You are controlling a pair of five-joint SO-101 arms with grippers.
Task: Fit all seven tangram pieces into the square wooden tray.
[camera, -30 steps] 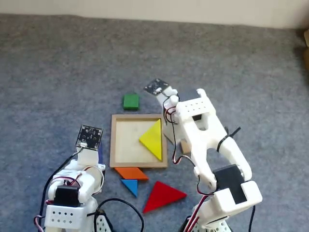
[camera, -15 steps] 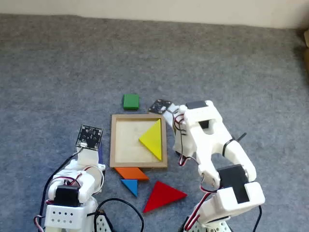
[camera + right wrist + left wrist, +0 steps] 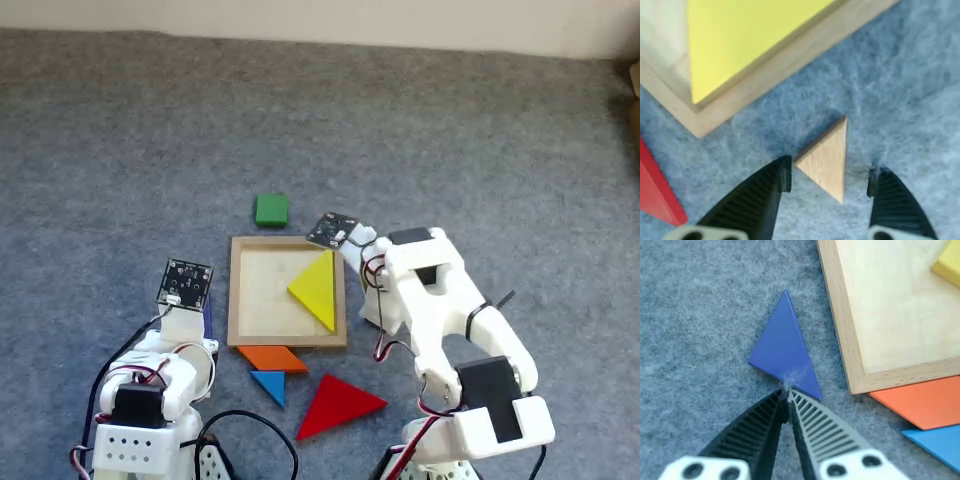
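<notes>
The square wooden tray (image 3: pixel 238 290) holds a yellow triangle (image 3: pixel 318 288) against its right side. In the right wrist view a small plain wooden triangle (image 3: pixel 827 157) lies on the carpet just outside the tray's rim (image 3: pixel 790 60), between the fingers of my open right gripper (image 3: pixel 829 179). My left gripper (image 3: pixel 787 395) is shut, its tips touching a corner of a dark blue triangle (image 3: pixel 782 355) beside the tray (image 3: pixel 840 325). An orange parallelogram (image 3: pixel 272 357), a small light blue triangle (image 3: pixel 270 384) and a large red triangle (image 3: pixel 337 405) lie in front of the tray. A green square (image 3: pixel 271 209) sits behind it.
Grey carpet covers the whole work area. The right arm (image 3: pixel 430 300) stands along the tray's right side and the left arm (image 3: pixel 160 380) at its near left corner. Open carpet stretches behind the green square and to the far left and right.
The right arm has drawn back toward the near side and come down over the wooden triangle, which it now hides in the high view. The left arm has not moved.
</notes>
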